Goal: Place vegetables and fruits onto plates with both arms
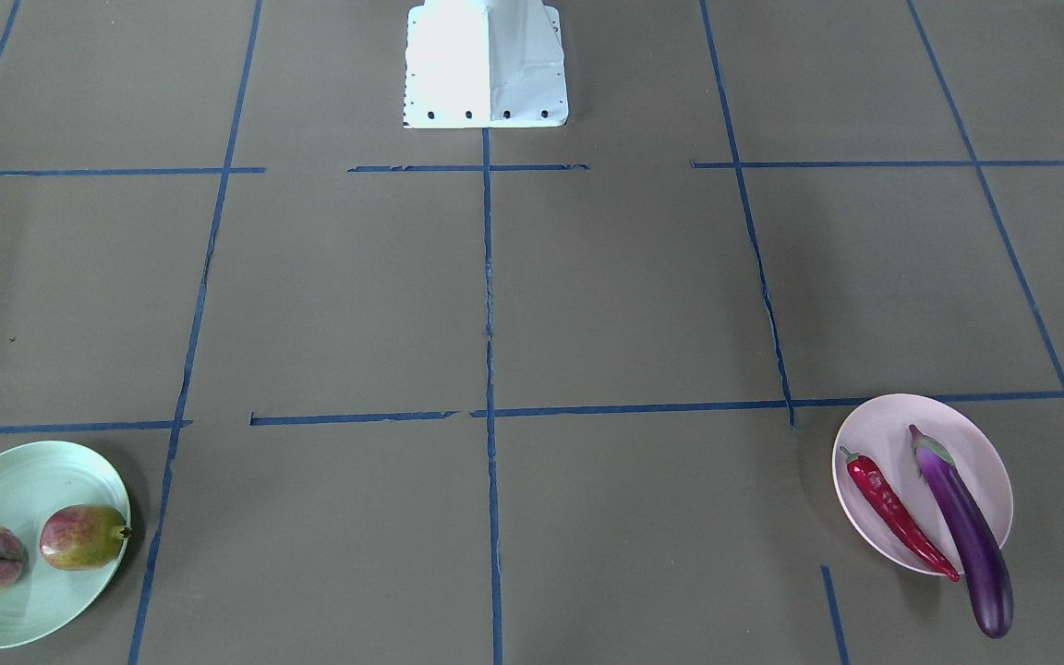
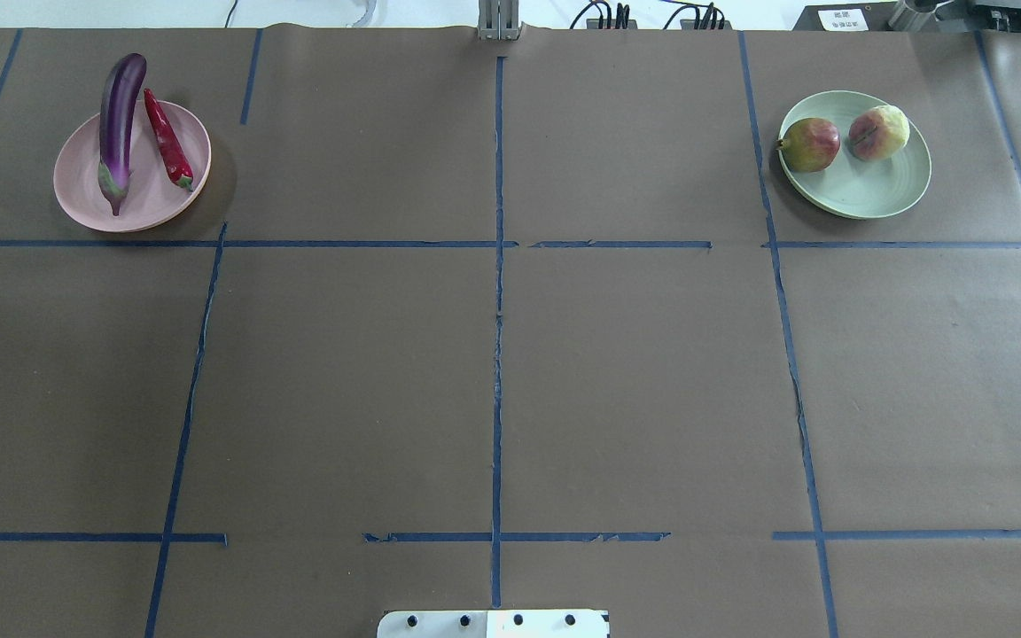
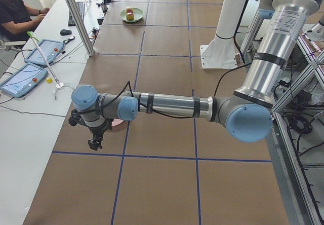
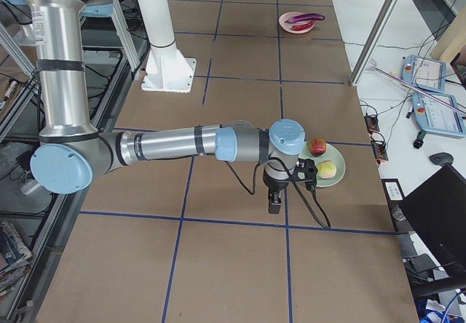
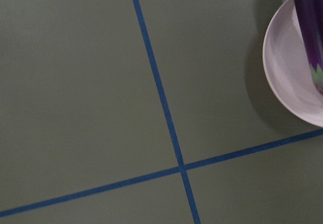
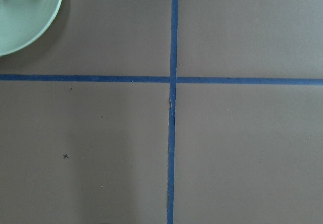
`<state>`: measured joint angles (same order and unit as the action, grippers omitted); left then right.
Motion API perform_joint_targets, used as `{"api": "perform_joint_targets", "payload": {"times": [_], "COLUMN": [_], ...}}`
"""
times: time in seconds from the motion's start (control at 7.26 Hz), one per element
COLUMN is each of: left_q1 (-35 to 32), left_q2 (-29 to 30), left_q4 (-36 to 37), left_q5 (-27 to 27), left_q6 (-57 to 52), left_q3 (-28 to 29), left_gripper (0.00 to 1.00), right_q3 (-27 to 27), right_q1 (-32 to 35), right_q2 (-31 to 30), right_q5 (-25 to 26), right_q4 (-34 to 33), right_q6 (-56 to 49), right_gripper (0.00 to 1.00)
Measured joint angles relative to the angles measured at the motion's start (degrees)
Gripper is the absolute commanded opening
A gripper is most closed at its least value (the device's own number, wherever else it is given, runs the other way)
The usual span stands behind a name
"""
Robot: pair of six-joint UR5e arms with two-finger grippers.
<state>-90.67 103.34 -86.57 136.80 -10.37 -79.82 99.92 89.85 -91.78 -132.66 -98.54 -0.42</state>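
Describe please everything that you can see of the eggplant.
The eggplant is long, slightly curved and glossy purple, with a green-grey cap and a short stem. It lies on the pink plate, cap end inside, rounded end sticking out past the rim on the side away from the robot. The red chili lies beside it, nearly parallel. No fingers touch it.

We log a brown paper-covered table gridded with blue tape; alongside the table stands a white bench bearing a tablet and keyboard, with a seated operator.
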Motion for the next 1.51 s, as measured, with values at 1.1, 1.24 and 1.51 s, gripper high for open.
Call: {"api": "perform_joint_targets", "payload": {"times": [1.1,1.24,1.51], "left_q1": [2.63,2.69,2.75], "left_q2": [-10.19,-11.05,-14.18], "left_q4": [1.85,1.38,-4.58], "left_q5": [-1.63,-1.34,-1.27], "left_q6": [3.43,3.24,3.24], "left_q3": [-9.36,-9.48,-9.30], "left_gripper": [1.00,1.00,1.00], "right_q3": [1.71,1.64,1.57], "right_q1": [-0.69,-0.95,-1.29], "right_q2": [-5.33,-5.33,-5.34], "right_q5": [-0.51,-0.50,-0.50], "right_q4": [0.35,0.36,0.39], "right_q6": [-2.77,-2.80,-2.77], "right_gripper": [1.00,1.00,1.00]}}
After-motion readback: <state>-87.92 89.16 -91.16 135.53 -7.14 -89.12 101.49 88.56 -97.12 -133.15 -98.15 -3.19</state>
